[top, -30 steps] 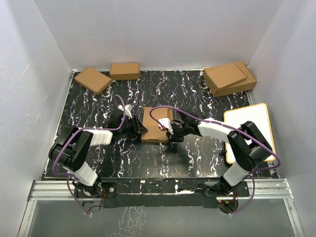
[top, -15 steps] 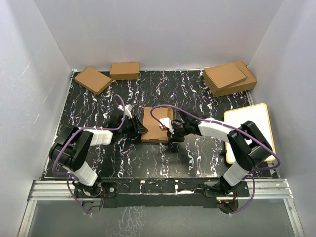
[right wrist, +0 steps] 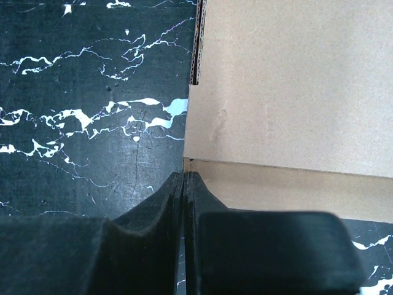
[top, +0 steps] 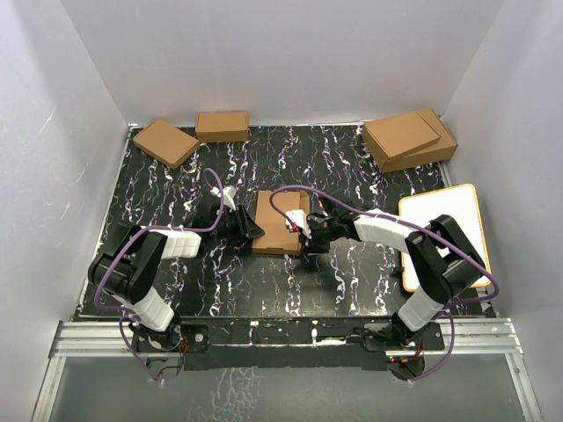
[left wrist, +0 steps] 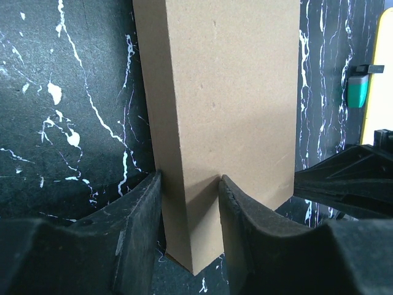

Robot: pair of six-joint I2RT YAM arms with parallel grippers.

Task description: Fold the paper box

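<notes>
Overhead, paper box lying mid-worktop, grippers in view. Closer, from left wrist: left pincer pinching box's edge. From right wrist: right pincer pressed together beside box's edge.

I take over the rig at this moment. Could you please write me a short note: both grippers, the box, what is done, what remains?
Left gripper: shut on the paper box, clamped at its left edge.
Right gripper: shut, holding nothing, tips at a corner on the box's right side.
Box: mid-table, lying flat between the arms.
Done: it looks folded into a thin closed box.
Left: probably check that the seam by the right gripper is tucked, then release.
</notes>
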